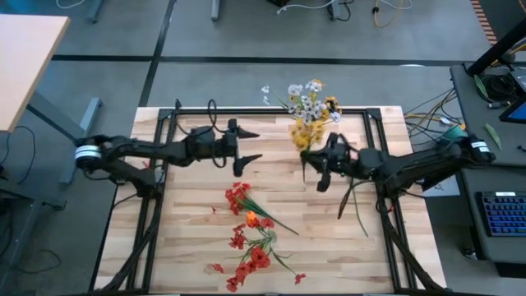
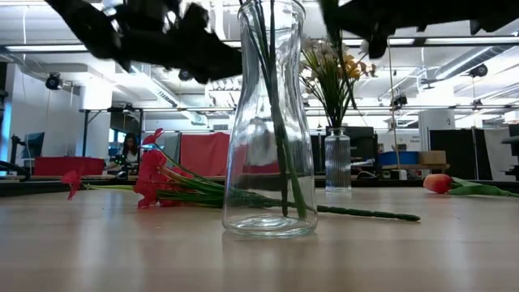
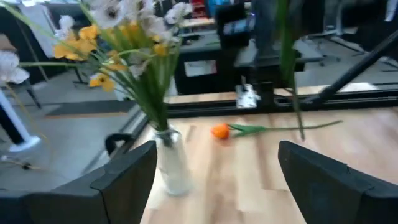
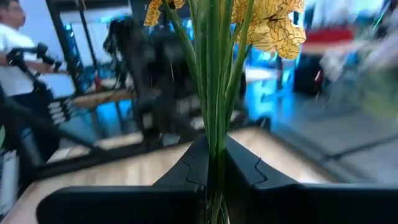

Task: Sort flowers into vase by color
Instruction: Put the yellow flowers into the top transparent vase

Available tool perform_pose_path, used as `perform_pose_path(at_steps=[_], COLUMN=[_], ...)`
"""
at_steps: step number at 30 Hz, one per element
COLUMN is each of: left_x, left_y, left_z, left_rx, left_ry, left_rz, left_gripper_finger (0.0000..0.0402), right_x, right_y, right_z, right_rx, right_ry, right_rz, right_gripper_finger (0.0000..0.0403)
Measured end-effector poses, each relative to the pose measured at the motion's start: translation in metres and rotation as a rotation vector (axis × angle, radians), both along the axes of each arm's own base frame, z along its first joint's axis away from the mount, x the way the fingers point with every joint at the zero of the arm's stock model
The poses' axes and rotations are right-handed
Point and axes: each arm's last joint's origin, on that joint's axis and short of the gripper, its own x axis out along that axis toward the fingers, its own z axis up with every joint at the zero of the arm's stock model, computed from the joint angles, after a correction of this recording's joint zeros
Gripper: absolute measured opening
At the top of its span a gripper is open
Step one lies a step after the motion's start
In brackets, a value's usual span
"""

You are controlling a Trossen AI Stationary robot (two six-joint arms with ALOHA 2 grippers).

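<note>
Upright yellow flowers (image 4: pixel 214 81), right claw (image 4: pixel 214 165) clamped

The counter (image 1: pixel 197 205) is pale wood laid in butcher-block strips, smooth with a soft sheen. The near vase (image 2: pixel 268 122) is clear, glossy glass; the far vase (image 2: pixel 337 160) is ribbed clear glass. The right gripper (image 4: pixel 214 165) has matt black plastic-looking fingers (image 4: pixel 186 168).

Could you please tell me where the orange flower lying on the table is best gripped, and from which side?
Probably on the bare stem, from straight above: the orange flower lies flat, its thin stem trailing away from the red flowers, so it can be straddled crosswise.
</note>
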Motion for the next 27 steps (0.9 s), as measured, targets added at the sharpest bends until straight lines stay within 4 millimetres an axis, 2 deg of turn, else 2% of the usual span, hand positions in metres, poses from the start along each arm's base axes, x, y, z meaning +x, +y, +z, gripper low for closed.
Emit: perform_pose_path(at_steps=[4, 8, 13, 19, 24, 27], left_x=[0.018, 0.046, 0.079, 0.1, 0.11, 0.12], left_y=[0.018, 0.027, 0.036, 0.043, 0.048, 0.051], left_z=[-0.016, -0.033, -0.05, -0.066, -0.077, -0.078], left_rx=[-0.006, -0.04, -0.055, -0.057, -0.05, -0.058], left_ry=[-0.027, -0.026, -0.006, -0.043, -0.062, -0.093], left_rz=[0.045, 0.048, 0.046, 0.048, 0.088, 0.098], left_gripper_finger=[0.0316, 0.0316, 0.0316, 0.0316, 0.0316, 0.0316], right_x=[-0.008, -0.012, -0.016, -0.023, -0.026, -0.026], right_y=[-0.013, -0.023, -0.032, -0.035, -0.042, -0.045], right_z=[0.015, 0.031, 0.037, 0.042, 0.044, 0.043], right_rx=[-0.094, -0.154, -0.174, -0.14, -0.13, -0.145], right_ry=[-0.044, -0.099, -0.108, -0.135, -0.129, -0.108], right_rz=[-0.039, 0.024, 0.015, -0.021, -0.211, -0.263], right_gripper_finger=[0.0018, 0.0018, 0.0018, 0.0018, 0.0018, 0.0018])
